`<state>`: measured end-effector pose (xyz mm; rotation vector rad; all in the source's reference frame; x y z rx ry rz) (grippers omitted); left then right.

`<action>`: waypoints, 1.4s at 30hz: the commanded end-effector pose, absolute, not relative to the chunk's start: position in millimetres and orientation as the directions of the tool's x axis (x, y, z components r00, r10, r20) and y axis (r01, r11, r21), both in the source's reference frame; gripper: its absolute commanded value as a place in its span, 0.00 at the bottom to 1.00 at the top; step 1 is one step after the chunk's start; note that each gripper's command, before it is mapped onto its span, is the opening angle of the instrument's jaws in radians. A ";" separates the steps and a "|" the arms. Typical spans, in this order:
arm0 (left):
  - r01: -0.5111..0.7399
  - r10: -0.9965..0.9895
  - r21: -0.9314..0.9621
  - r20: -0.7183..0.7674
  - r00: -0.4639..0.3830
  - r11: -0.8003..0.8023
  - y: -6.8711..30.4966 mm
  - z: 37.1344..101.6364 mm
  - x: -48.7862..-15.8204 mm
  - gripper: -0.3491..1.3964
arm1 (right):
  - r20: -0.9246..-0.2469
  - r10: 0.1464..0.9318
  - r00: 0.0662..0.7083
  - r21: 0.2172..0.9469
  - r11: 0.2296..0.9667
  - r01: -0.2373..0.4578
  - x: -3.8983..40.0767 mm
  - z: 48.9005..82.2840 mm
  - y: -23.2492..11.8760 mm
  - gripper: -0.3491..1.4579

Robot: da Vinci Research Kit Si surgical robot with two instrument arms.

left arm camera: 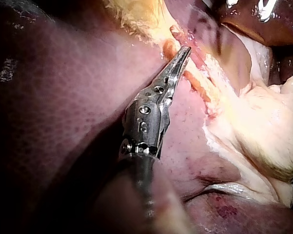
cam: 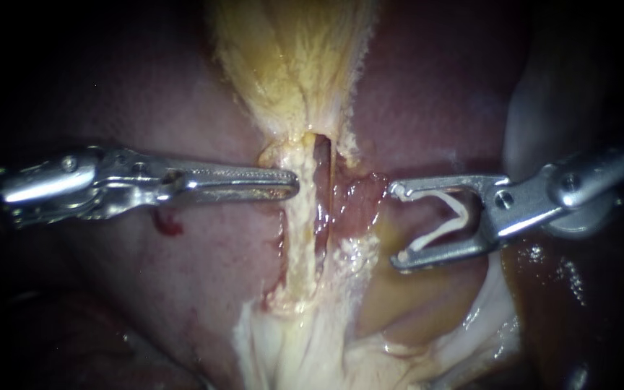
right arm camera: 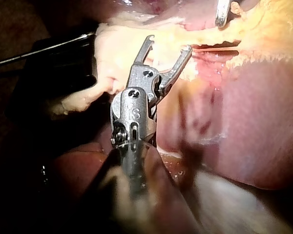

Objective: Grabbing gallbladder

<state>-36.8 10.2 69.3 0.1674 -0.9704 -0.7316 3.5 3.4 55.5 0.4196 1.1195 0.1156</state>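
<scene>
Two tubes run up and down the middle of the endoscope view: a pale one (cam: 299,231) and a reddish one (cam: 321,202) beside it. They join yellow fibrous tissue (cam: 290,65) above and white tissue (cam: 305,347) below; I cannot tell which part is the gallbladder. My left instrument (cam: 294,184) (left arm camera: 185,50) lies across the liver, jaws shut and empty, its tip against the pale tube. My right instrument (cam: 399,224) (right arm camera: 168,44) stands just right of the tubes. Its jaws are wide apart and carry a white V-shaped clip (cam: 442,217) between them.
Dark red liver (cam: 182,289) (left arm camera: 63,97) (right arm camera: 263,136) surrounds the tubes. A small blood spot (cam: 169,225) lies under the left instrument's shaft. A tan bulge (cam: 406,296) sits below the right jaws. The left instrument's tip (right arm camera: 223,14) shows ahead of the right jaws.
</scene>
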 end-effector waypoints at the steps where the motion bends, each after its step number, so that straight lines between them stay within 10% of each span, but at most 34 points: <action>1: 0.490 -0.633 0.441 0.690 0.349 0.752 10.2 69.3 -36.8 0.00 | -0.848 0.298 0.439 0.383 0.916 0.118 3.5 55.5 3.4 0.46; 8: 0.483 -0.635 0.448 0.689 0.349 0.752 10.4 69.1 -36.8 0.00 | -0.848 0.297 0.439 0.383 0.916 0.119 3.4 55.5 3.3 0.46; 16: 0.467 -0.636 0.460 0.687 0.350 0.755 10.0 68.4 -36.9 0.46 | -0.848 0.297 0.439 0.383 0.916 0.119 3.3 55.5 3.4 0.46; 42: 0.455 -0.639 0.478 0.699 0.321 0.751 14.1 61.8 -34.3 0.51 | -0.848 0.297 0.439 0.383 0.916 0.120 3.2 55.5 3.3 0.45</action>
